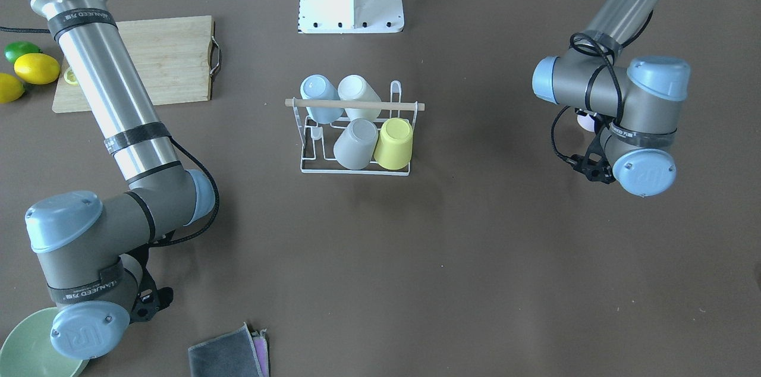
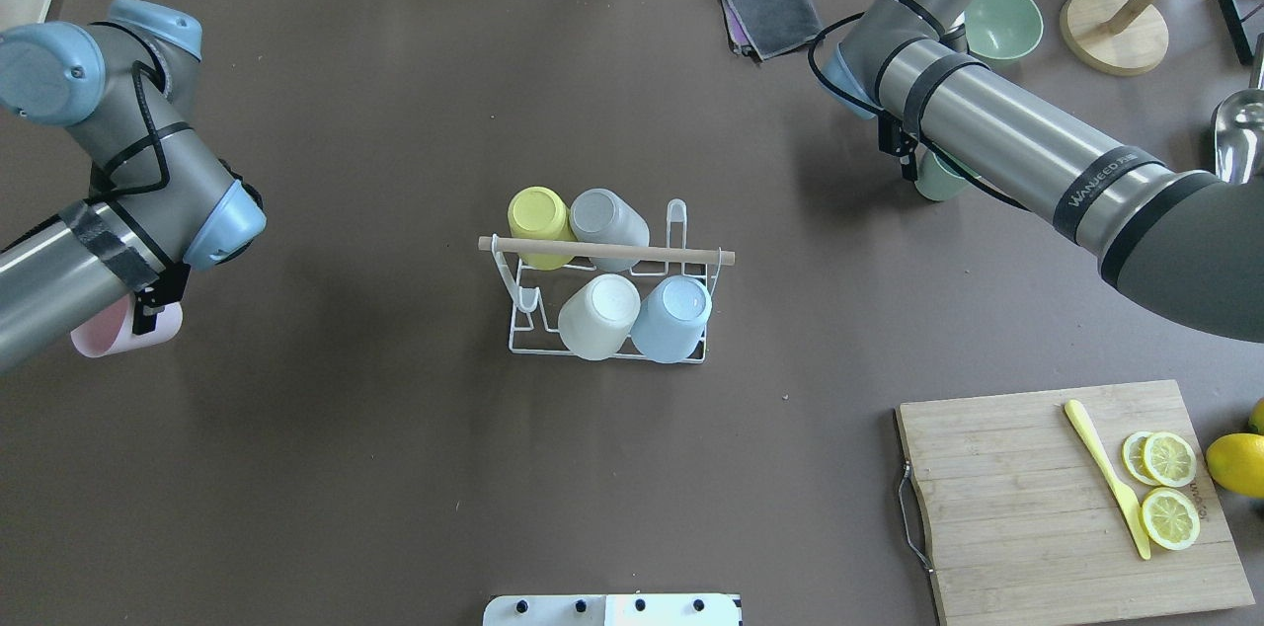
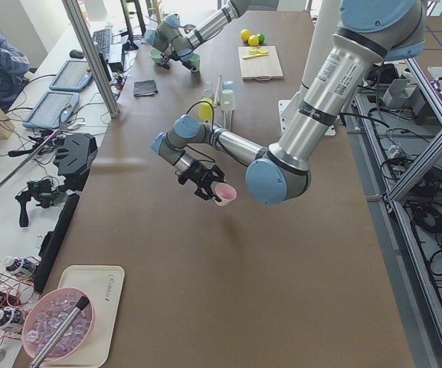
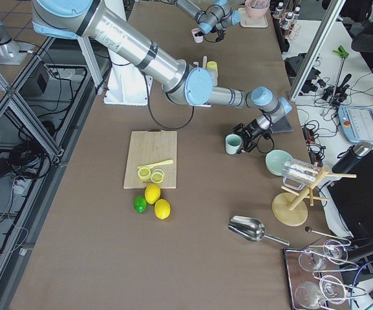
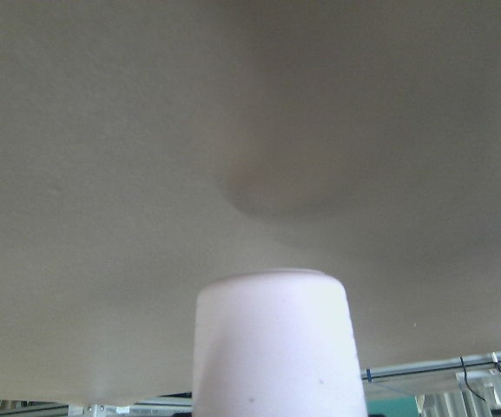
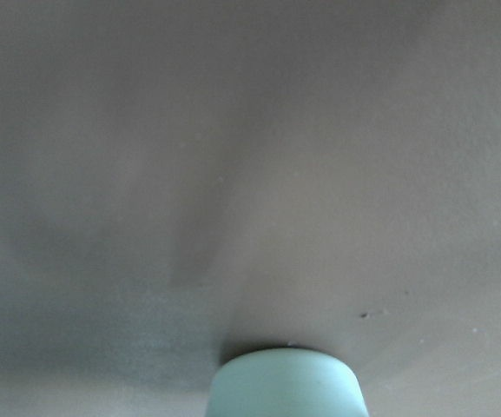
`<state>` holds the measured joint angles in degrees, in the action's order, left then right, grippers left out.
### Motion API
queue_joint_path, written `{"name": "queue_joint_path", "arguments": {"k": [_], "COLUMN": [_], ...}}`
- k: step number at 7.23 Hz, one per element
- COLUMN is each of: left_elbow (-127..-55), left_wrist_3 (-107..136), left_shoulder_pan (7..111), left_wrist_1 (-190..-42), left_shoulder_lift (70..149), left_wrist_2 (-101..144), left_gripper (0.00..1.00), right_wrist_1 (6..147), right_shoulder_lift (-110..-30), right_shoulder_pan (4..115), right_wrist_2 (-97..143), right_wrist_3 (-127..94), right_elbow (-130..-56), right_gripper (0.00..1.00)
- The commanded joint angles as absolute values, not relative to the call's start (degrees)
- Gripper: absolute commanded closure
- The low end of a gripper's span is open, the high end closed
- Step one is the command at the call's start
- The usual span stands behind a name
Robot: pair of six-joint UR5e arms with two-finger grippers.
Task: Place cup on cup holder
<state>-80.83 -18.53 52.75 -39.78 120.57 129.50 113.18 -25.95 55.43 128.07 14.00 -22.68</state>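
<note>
Left gripper [image 3: 211, 186] clamped on a pink cup [image 2: 109, 338] held off the tabletop [image 2: 395, 458], right gripper [image 4: 243, 139] open at a mint cup [image 4: 233, 144], cup holder [image 2: 607, 253] mid-tabletop between them, four upturned cups [image 2: 599, 315] racked.

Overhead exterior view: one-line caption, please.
The cup holder carries four cups; left gripper holds a pink cup, right gripper at a green cup.

Left tool [image 3: 207, 182] clamped on pink cup [image 3: 225, 193], raised; right tool [image 4: 247, 132] open at green cup [image 4: 233, 143], arm stretched forward.
</note>
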Motion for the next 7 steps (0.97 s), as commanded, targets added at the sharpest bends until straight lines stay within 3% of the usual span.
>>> {"name": "queue_joint_path", "arguments": {"k": [1, 2, 3, 5, 7], "left_elbow": [-88.39, -91.29, -97.06, -107.71, -109.95], "left_wrist_3": [-0.52, 4.61, 10.49, 21.74, 31.23], "left_shoulder_pan": [52.3, 51.25, 50.72, 50.63, 50.02], "left_wrist_1": [-60.97, -71.79, -78.68, -95.64, -111.27], "left_shoulder_lift": [117.79, 115.16, 111.22, 102.95, 101.95], "left_wrist_2": [131.05, 129.83, 127.81, 125.43, 120.7], "left_gripper": [0.58, 0.57, 0.56, 0.56, 0.56], "right_wrist_1": [113.29, 113.29, 114.51, 117.92, 123.11], "right_shoulder_lift": [-25.93, -25.84, -25.32, -22.78, -20.22], "right_shoulder_pan": [55.28, 55.11, 55.11, 56.15, 58.61], "right_wrist_2": [126.49, 126.13, 125.17, 124.89, 125.15], "right_wrist_3": [14.06, 14.06, 14.15, 14.59, 16.96], "right_elbow": [-22.59, -22.76, -22.85, -22.85, -26.95], "right_gripper": [0.22, 0.7, 1.0, 1.0, 1.0]}}
